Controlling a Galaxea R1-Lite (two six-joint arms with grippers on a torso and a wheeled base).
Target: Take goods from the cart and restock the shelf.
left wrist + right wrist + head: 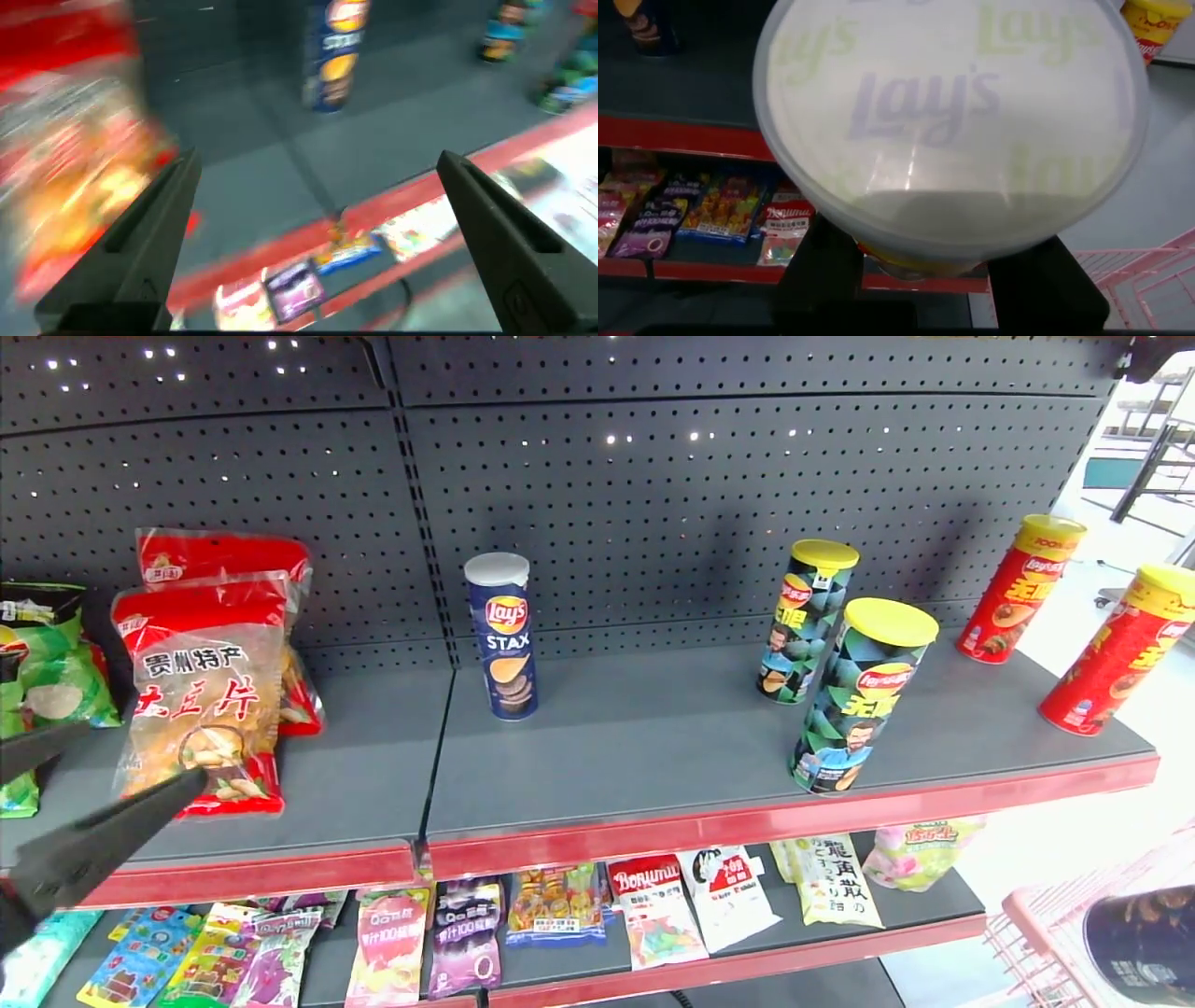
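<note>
1. A chip can (952, 121) with a translucent lid sits closest to the right wrist camera. The right tool (934, 275) is clamped on it, one finger on each side of its body.
2. This held can hangs in front of the shelf (653, 747), above the pink wire cart (1055, 924).
3. The left tool (70, 789) hovers at the shelf's left end with its fingers (140, 243) spread apart, holding nothing, just in front of the red bags (201, 709).
4. A green bag (47, 663) lies beside those bags.
5. On the shelf a blue can (502, 635) stands upright alone near the middle.
6. Two patterned cans (864, 695) with yellow lids stand further right, and two red cans (1019, 588) stand at the right end.
7. Flat snack packets (653, 905) line the lower shelf (840, 938).
</note>
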